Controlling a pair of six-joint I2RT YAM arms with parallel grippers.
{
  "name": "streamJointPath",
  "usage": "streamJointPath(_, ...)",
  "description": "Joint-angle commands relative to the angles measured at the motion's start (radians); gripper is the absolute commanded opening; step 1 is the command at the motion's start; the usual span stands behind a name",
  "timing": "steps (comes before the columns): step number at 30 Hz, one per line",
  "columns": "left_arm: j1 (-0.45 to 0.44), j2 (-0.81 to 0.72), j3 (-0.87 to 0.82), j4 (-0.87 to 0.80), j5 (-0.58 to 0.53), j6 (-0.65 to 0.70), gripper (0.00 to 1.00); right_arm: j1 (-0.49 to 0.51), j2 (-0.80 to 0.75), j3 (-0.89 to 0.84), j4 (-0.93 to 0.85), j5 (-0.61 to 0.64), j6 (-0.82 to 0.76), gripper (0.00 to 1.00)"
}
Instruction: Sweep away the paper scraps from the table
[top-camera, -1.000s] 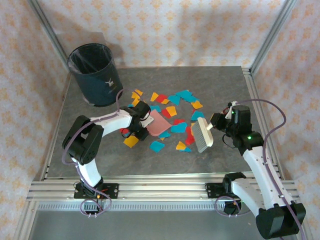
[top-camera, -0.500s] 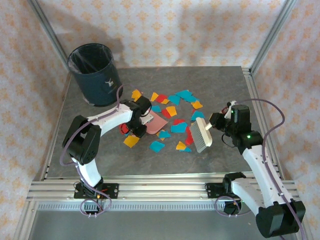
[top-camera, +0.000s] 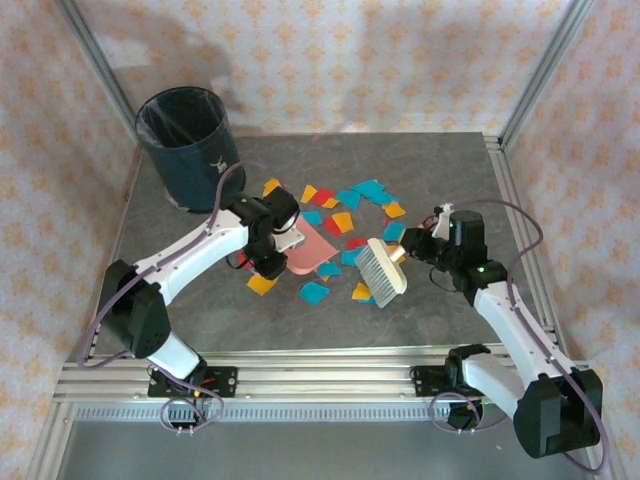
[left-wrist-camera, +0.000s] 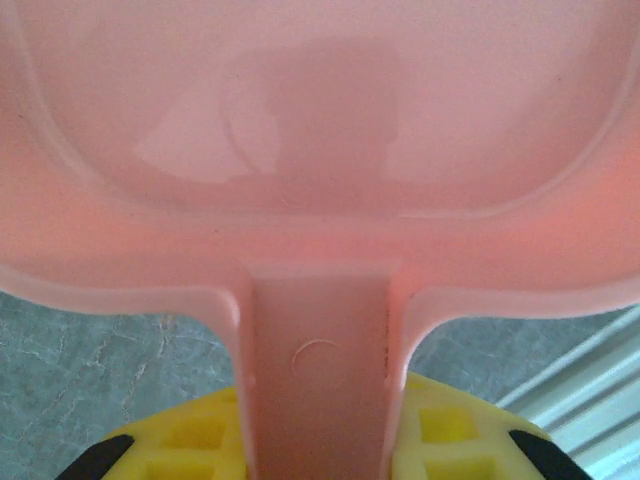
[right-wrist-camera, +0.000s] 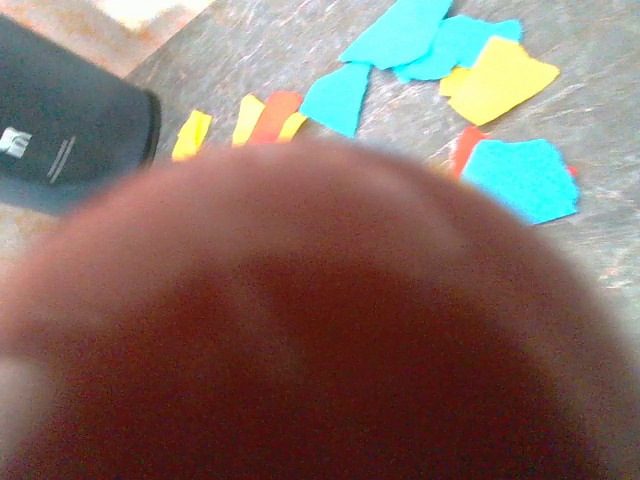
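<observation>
Top view: the right claw, shut on the tan handle of the white-bristled hand brush, has swung left vs a sec ago. The brush head now sits at the right edge of the pile, turned more diagonal, over a few red and teal bits. The red, yellow and teal paper scraps lie mid-table, between the brush and the pink plastic dustpan, w/ more behind the pan toward the dark blue lined bin. They've barely shifted so far. The left claw has closed down on the pan's handle and the left arm has stretched out, its elbow now lower left. The pan itself has been lifted clear of the grey stone-patterned table.

Left wrist view: the flat pink handle runs down between the yellow pads, pinched narrow. No scrap on the pink surface in view. Grey table shows lower left, a silver rail lower right.

Right wrist view: a blurred red-brown mass blocks most of the lens, prob. the brush handle's end. Beyond it, teal and yellow scraps lie on the table, bin at the left edge.

Meaning: both tools are now gripped and flank the pile, so sweeping looks about to start. Nothing is in the pan yet; task is early.
</observation>
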Motion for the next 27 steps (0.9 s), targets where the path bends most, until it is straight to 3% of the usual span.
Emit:
streamJointPath(1,-0.031,-0.023,0.024,-0.066,0.012,0.052,0.0,0.023,0.008,-0.006,0.082,-0.064,-0.07,0.0)
streamJointPath(5,-0.075,-0.018,0.023,-0.096,0.058,0.124,0.0,0.035,0.016,-0.018,0.052,-0.066,-0.129,0.0)
streamJointPath(10,-0.121,-0.022,0.02,-0.104,0.037,0.149,0.0,0.044,0.045,-0.027,0.025,-0.062,-0.183,0.0)
streamJointPath(24,-0.205,-0.034,-0.027,-0.107,0.04,0.117,0.0,0.059,0.068,-0.042,0.154,0.232,-0.144,0.0)
streamJointPath(27,-0.229,-0.026,-0.037,-0.097,0.04,0.107,0.0,0.058,0.064,-0.033,0.167,0.232,-0.131,0.0)
